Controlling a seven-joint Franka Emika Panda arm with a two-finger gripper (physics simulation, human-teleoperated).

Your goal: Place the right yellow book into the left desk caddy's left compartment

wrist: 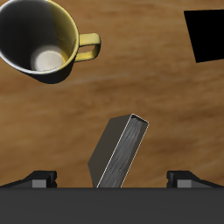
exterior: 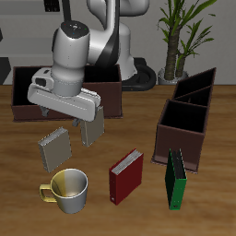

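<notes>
Mug (exterior: pixel 66 187): sitting nearest the bench's (exterior: pixel 111 217) front edge; all places below are told from it.
Right yellow book (exterior: pixel 93 131): standing just behind the mug, on the bench, upright.
Fingers (exterior: pixel 100 118): wide open above the right yellow book, the book not yet between them.
Left desk caddy (exterior: pixel 184 120): standing well apart from the mug, across the bench.

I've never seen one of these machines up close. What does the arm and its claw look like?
The arm is built of rounded, glossy white and pale grey shells with darker joints. Its gripper has a boxy light grey body. In the wrist view its underside is a black bar with two small dark fingertips. A black cable loops beside the arm.
</notes>
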